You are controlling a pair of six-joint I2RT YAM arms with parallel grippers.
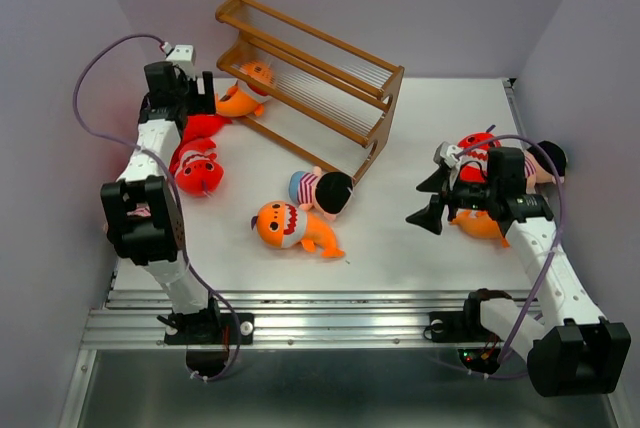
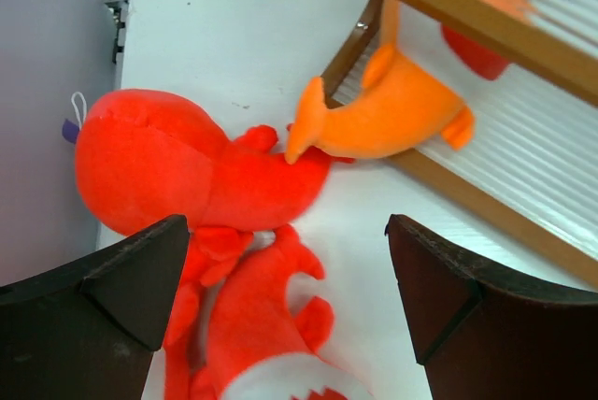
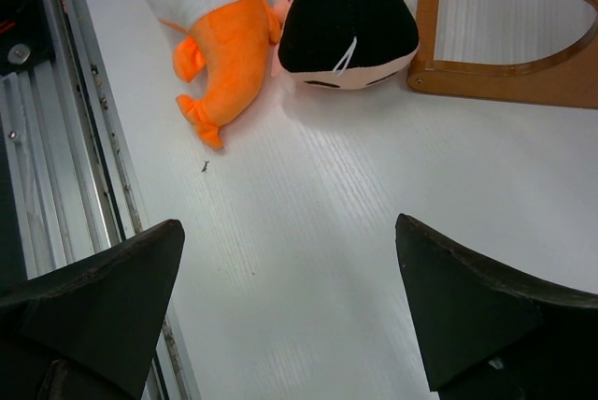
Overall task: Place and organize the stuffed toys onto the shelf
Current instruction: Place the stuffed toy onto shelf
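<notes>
The brown wooden shelf (image 1: 310, 78) stands at the back of the table. An orange fish (image 1: 245, 96) lies at the left end of its lowest tier, partly sticking out; it also shows in the left wrist view (image 2: 392, 115). My left gripper (image 1: 205, 98) is open and empty above two red sharks (image 1: 197, 170) beside the shelf's left end. In the left wrist view (image 2: 285, 227) one red shark (image 2: 168, 162) touches the fish's tail and another (image 2: 262, 325) lies between the jaws. My right gripper (image 1: 428, 200) is open and empty over bare table (image 3: 290, 227). An orange shark (image 1: 290, 226) and a doll (image 1: 322, 190) lie mid-table.
A pile at the right holds a red shark (image 1: 475, 153), a doll (image 1: 545, 160) and an orange toy (image 1: 480, 226) under my right arm. The shelf's side panel (image 3: 505, 82) is next to the doll (image 3: 346, 21) and orange shark (image 3: 215, 17). A metal rail (image 1: 330, 323) runs along the near edge.
</notes>
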